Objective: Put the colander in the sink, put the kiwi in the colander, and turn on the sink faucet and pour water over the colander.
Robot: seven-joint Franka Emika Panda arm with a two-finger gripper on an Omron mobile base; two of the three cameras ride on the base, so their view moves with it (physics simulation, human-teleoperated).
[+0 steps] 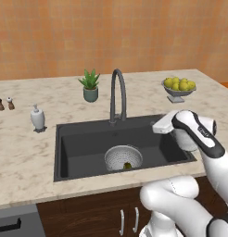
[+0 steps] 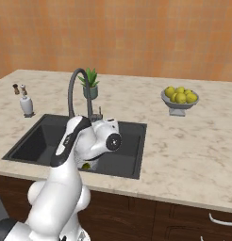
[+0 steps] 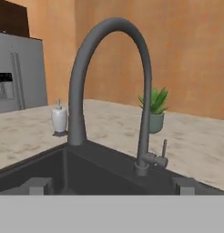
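Colander (image 1: 123, 157) with kiwi (image 1: 127, 165) sits in sink (image 1: 79, 139). I aim my wide-open gripper (image 3: 112, 185) at the faucet (image 3: 109, 91); its small, stiff, slick lever (image 3: 164, 150) right of the base probably wants a fingertip nudge.

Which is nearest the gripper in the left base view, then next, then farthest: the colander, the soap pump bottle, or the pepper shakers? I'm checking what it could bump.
From the gripper, over the sink's right end:
1. The colander, in the basin, below and left.
2. The soap pump bottle, on the counter left of the sink.
3. The pepper shakers, at the far left edge.
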